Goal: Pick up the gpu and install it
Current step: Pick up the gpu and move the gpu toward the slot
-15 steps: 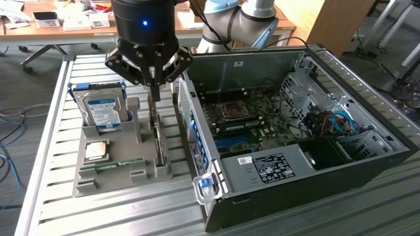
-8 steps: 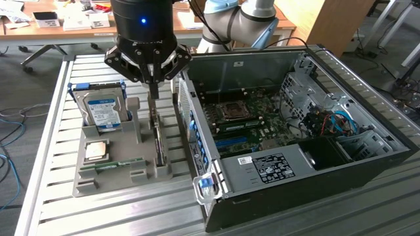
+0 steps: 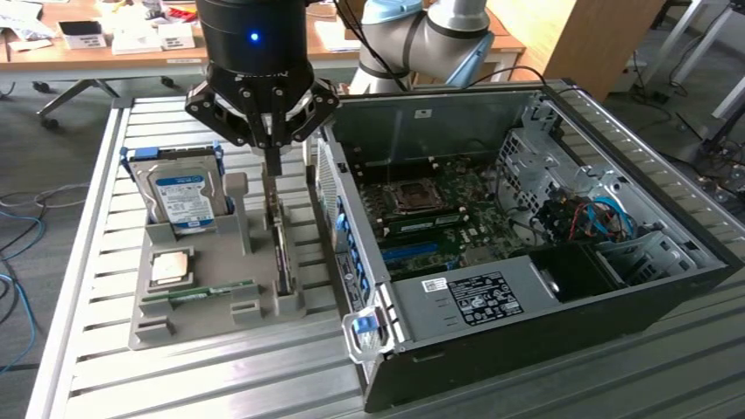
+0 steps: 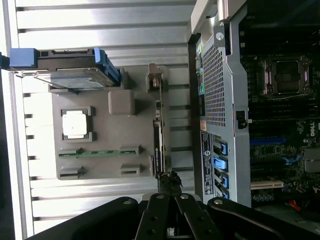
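The gpu (image 3: 283, 253) stands on edge in a slot of the grey holder (image 3: 239, 262), on the side nearest the open computer case (image 3: 652, 288). In the wrist view the gpu (image 4: 159, 125) shows as a thin edge with its metal bracket at one end. My gripper (image 3: 271, 170) hangs straight above the card's body with its fingers shut together and nothing visibly between them. In the wrist view the gripper (image 4: 170, 176) has its tips close to one end of the card; whether they touch it I cannot tell.
The holder also carries a hard drive (image 3: 181, 196) standing upright, a CPU (image 3: 171, 266) and a RAM stick (image 3: 212, 292). The case lies on its side on the slatted metal table (image 3: 209, 375), its motherboard (image 3: 437, 209) exposed, at the exterior view's right.
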Controlling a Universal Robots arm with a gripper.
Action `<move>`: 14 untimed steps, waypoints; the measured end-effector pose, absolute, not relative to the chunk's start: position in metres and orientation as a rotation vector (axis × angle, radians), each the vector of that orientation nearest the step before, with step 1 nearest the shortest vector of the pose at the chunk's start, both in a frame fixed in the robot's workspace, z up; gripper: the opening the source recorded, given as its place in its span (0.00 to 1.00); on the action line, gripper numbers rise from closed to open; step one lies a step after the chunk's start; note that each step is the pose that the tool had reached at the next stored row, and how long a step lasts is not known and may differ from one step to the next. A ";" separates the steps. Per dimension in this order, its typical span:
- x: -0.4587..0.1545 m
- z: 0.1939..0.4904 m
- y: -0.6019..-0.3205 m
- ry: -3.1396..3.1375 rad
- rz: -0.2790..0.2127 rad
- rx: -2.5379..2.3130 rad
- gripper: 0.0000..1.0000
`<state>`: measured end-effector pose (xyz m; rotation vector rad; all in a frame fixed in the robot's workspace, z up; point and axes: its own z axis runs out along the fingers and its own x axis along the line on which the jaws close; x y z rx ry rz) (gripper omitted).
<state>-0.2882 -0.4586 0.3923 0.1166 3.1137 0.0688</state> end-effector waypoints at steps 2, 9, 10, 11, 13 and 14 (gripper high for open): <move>-0.288 0.392 -0.459 3.114 0.069 0.117 0.11; -0.288 0.392 -0.459 3.114 0.069 0.117 0.17; -0.288 0.392 -0.459 3.114 0.069 0.117 0.24; -0.288 0.392 -0.459 3.114 0.069 0.117 0.24; -0.288 0.392 -0.459 3.114 0.069 0.117 0.35; -0.288 0.392 -0.459 3.114 0.069 0.117 0.35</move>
